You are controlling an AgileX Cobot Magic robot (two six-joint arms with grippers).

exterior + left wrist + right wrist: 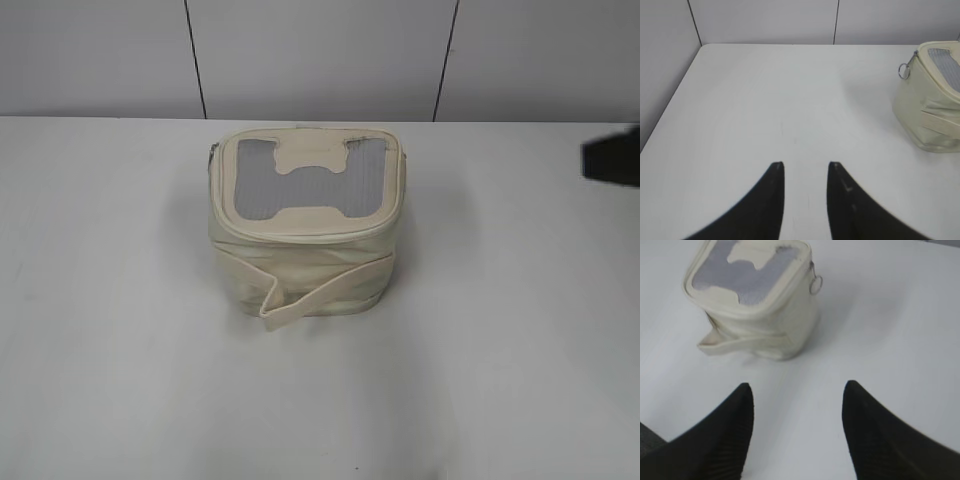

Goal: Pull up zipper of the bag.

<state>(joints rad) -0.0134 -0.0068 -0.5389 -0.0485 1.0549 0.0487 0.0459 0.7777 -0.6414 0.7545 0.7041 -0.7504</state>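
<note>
The bag (300, 255) is a small boxy cream bag with a grey mesh top and a bone-shaped patch. It stands upright mid-table, its strap end sticking out at the front. The zipper's silver slider with its ring pull (903, 71) hangs at the bag's top corner; it shows in the left wrist view and faintly in the exterior view (212, 152). My left gripper (805, 165) is open and empty over bare table, left of the bag (925, 115). My right gripper (798, 385) is open and empty, short of the bag (785, 325); a dark part of it shows at the exterior view's right edge (612, 158).
The white table (120, 350) carries only the bag. A grey panelled wall (320, 55) stands along the table's far edge. The table's left edge (670, 105) meets a side wall in the left wrist view.
</note>
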